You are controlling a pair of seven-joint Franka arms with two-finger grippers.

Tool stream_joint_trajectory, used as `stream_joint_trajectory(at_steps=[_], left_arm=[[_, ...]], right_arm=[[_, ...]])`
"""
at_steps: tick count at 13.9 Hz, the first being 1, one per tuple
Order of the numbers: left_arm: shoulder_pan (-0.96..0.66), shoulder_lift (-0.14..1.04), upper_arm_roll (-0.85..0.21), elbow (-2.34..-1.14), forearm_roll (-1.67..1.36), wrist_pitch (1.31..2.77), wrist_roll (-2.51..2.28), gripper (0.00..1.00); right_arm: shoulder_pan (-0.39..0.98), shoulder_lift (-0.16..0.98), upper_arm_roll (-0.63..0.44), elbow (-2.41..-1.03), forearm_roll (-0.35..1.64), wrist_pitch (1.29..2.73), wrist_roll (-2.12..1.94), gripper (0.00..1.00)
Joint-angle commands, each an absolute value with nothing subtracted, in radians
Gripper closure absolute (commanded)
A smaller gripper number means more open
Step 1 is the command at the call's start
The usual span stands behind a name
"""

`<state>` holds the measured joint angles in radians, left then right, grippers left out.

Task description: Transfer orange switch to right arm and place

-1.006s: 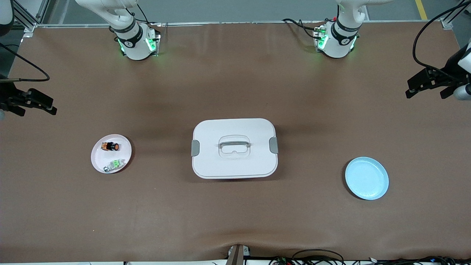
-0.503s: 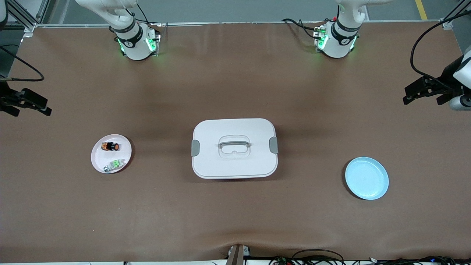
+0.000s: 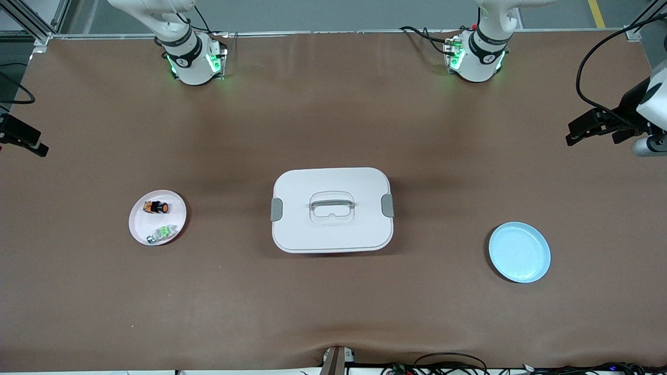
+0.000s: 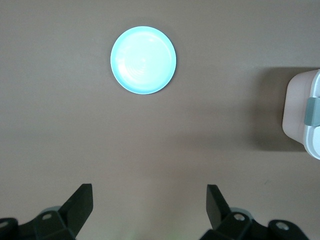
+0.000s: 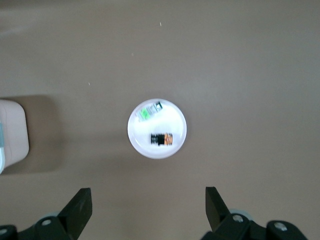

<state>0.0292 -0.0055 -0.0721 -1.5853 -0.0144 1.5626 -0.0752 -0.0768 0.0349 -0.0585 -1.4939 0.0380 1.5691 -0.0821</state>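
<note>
both arms have drawn back to the table's ends, right gripper (image 5: pixel 145 210) and left gripper (image 4: pixel 147 210) spread wide, holding nothing. the orange switch (image 3: pixel 157 207) lies on the white plate (image 3: pixel 138 229) at the right arm's end, so placement looks settled.

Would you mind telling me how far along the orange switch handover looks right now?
The orange switch lies on the white round plate toward the right arm's end, beside a green part. The light blue plate holds nothing. Left gripper and right gripper hang open, holding nothing.
</note>
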Motion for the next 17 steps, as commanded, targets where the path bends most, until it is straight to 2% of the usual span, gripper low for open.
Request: stream_joint_trajectory(at_steps=[1,3,9,17], left_arm=[[0.040,-0.113,-0.083,-1.712,-0.014,1.635,-0.037,0.00],[0.038,-0.167,-0.083,-1.785,-0.014,1.689,-0.031,0.00],[0.037,-0.117,-0.084,-1.712,-0.014,1.588,-0.043,0.00],[0.037,-0.117,-0.084,-1.712,-0.015,1.572,-0.049,0.00]], right_arm=[[-0.115,0.043,-0.048,-1.468,0.057,1.508,-0.072,0.00],[-0.107,0.038,-0.037,-1.457,0.049,1.488,-0.072,0.00],[-0.069,0.037,-0.034,-1.447,-0.011,1.454,-0.075,0.00],[-0.071,0.037,-0.046,-1.439,0.043,1.453,-0.069,0.00]])
